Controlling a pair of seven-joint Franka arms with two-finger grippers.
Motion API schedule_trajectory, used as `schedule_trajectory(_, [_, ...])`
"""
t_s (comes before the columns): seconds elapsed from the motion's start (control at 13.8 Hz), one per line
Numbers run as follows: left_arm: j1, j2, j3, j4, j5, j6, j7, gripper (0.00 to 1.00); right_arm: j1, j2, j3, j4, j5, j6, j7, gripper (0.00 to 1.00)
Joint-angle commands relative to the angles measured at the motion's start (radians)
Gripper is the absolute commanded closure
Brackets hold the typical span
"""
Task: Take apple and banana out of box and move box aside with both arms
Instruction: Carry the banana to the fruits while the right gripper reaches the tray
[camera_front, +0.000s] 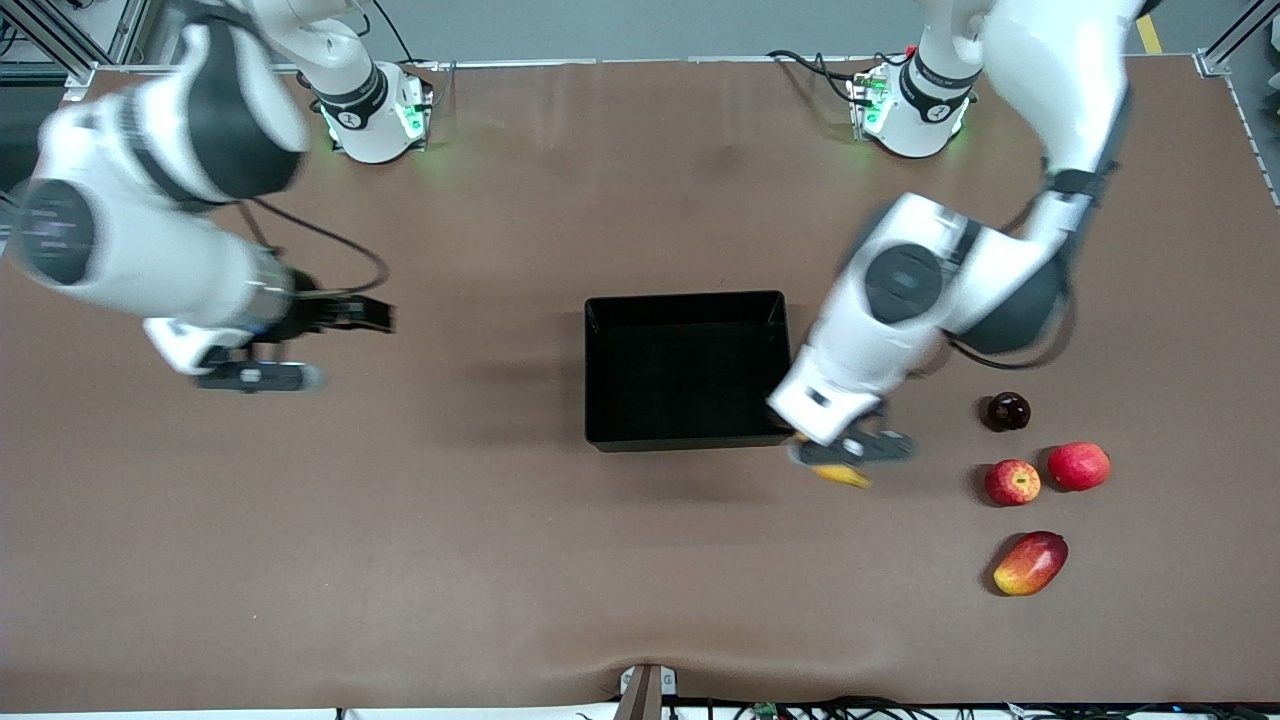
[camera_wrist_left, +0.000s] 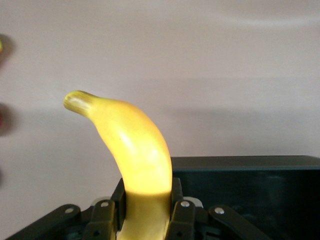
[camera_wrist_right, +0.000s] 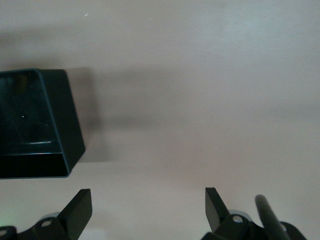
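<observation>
Fruit is being carried by the left tool (camera_front: 848, 462): the banana (camera_wrist_left: 134, 155) is being squeezed tight between its two black fingers (camera_wrist_left: 181, 220). In the left wrist view the fruit's lower end is being pinched, and its stem end is sticking out and curving away from the tool. In the front view only a bit of yellow is being shown under the tool. The left tool is being held up just beside the corner of the box (camera_front: 686, 368) that is nearer to the front camera, toward the left arm's end of the desk (camera_front: 500, 560).

The box is sitting in the middle of the desk. Nothing is being seen inside it.

The apple (camera_front: 1012, 482) is lying on the desk toward the left arm's end, well apart from the box. Just beside it a plainer red fruit (camera_front: 1079, 465) is resting. A dark round fruit (camera_front: 1006, 411) is lying farther from the front camera than those two, and a mango (camera_front: 1030, 563) is lying nearer to it.

The right tool (camera_front: 300, 345) is being held wide open over bare desk toward the right arm's end, and nothing is being gripped by it. The right arm is on the move there.
</observation>
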Motion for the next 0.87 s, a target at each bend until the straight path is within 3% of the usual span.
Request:
schedule_trajectory(0.0, [0.083,-0.006,-0.005,-0.043,-0.016,-0.012,0.182,1.00,0.081,0.070,-0.012,0.010,0.009,0.076,0.043,0.00])
schedule_trajectory(0.43, [0.211,0.122,0.004,-0.042,-0.001,0.060,0.532,1.00,0.250,0.226,-0.012,0.013,0.010,0.266,0.190,0.00])
schedule_trajectory(0.65, [0.240,0.178,0.006,-0.047,0.118,0.109,0.545,1.00,0.302,0.295,-0.012,0.012,0.010,0.355,0.194,0.00])
schedule_trajectory(0.8, [0.278,0.218,0.004,-0.051,0.134,0.157,0.545,1.00,0.345,0.343,-0.012,0.012,0.009,0.424,0.268,0.00])
